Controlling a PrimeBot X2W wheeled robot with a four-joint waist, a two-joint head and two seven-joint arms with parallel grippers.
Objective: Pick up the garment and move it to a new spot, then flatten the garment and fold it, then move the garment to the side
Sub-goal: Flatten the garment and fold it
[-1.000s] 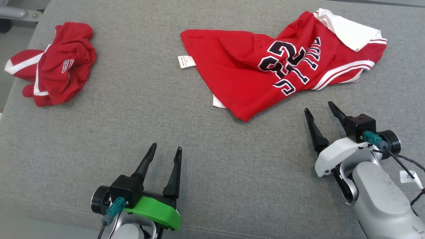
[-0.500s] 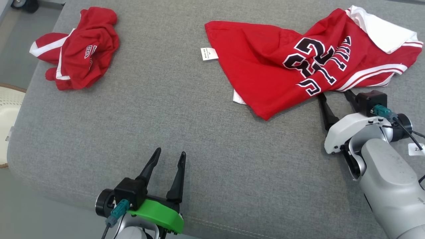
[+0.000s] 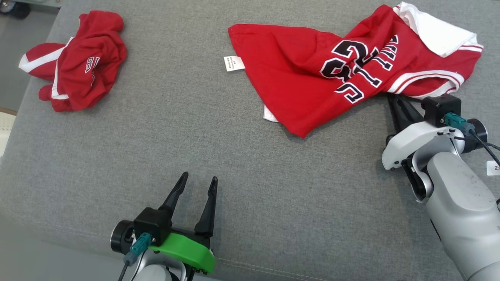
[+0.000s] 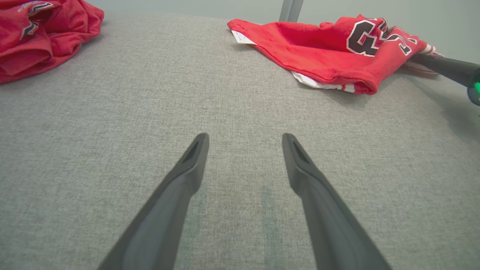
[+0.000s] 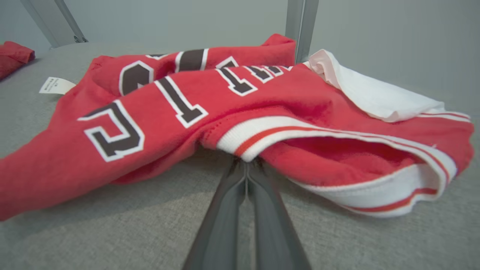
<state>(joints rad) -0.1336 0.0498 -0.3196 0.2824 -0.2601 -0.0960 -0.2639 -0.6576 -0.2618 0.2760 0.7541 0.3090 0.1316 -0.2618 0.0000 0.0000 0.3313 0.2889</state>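
The red shirt (image 3: 312,78) lies far right on the grey cloth tabletop (image 3: 195,136), long way going left to right, tag end twd the middle. R gripper (image 5: 245,165) is at its near edge, fingers pressed together, pinching the white-stripe hem. L gripper (image 3: 199,176) is well apart, fingers spread, empty. So R arm should lift, I think. A 2nd crumpled shirt (image 3: 74,62) sits far left. Grey wall & metal post (image 5: 302,26) behind.

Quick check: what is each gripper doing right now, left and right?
Left gripper: open, holding nothing.
Right gripper: shut on the striped edge of the jersey.
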